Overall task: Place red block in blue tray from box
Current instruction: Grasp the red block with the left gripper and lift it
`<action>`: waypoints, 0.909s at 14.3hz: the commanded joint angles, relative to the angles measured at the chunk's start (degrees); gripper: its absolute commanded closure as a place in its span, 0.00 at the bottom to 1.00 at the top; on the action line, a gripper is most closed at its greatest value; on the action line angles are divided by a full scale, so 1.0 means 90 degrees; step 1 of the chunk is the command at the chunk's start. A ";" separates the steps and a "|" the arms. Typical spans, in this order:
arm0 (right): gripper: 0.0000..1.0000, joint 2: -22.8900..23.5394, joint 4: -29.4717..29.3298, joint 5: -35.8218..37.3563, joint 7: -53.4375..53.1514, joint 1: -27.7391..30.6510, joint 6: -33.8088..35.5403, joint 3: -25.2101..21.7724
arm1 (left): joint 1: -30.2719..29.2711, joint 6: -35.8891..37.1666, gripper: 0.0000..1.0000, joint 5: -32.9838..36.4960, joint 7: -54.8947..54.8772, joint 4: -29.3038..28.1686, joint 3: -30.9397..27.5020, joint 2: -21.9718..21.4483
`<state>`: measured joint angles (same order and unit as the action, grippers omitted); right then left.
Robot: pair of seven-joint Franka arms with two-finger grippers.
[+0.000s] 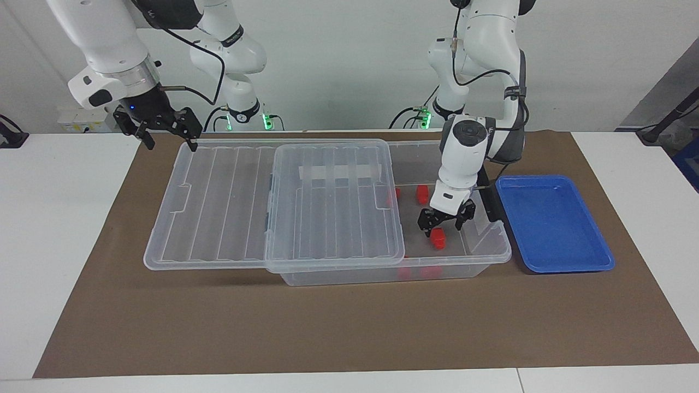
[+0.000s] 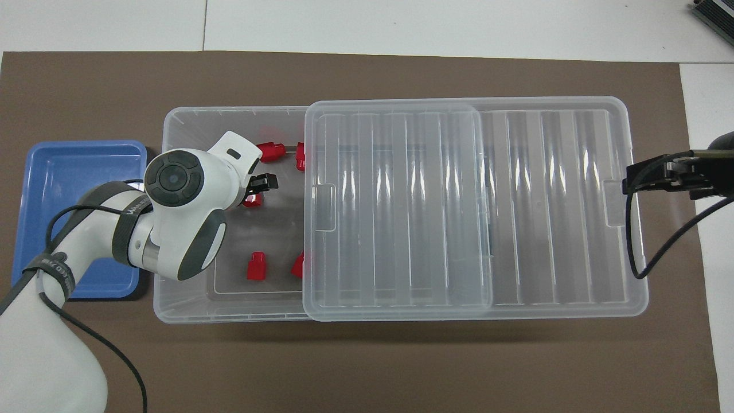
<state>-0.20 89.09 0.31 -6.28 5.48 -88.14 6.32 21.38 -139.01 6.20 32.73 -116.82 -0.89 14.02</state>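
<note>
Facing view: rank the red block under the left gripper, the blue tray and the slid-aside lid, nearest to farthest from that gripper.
1. red block, directly under the open left gripper, inside the box.
2. blue tray, beside the box.
3. lid, toward the right arm's end.

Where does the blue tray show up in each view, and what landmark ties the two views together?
Facing view: the blue tray lies at the picture's right, beside the box's open end.
Overhead view: the blue tray lies at the picture's left edge, partly under the left arm.
Shared landmark: the slid-aside lid at the right arm's end.
</note>
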 commanded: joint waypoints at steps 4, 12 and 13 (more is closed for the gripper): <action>0.00 -0.0134 0.0238 -0.0005 -0.0113 0.0065 -0.0090 0.0030 | 0.0056 -0.0248 0.00 0.0249 -0.0481 -0.0087 -0.0067 0.0161; 0.00 -0.0153 0.0257 -0.0005 -0.0113 0.0065 -0.0090 0.0030 | 0.0095 -0.0687 0.00 0.0249 -0.0521 -0.0311 -0.0057 0.0298; 0.00 -0.0153 0.0258 -0.0005 -0.0094 0.0075 -0.0090 0.0030 | 0.0095 -0.0687 0.06 0.0249 -0.0521 -0.0311 -0.0057 0.0298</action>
<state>-0.32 89.82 0.33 -6.29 5.56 -88.15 6.30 21.51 -143.55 7.52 28.31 -118.60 -0.71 16.96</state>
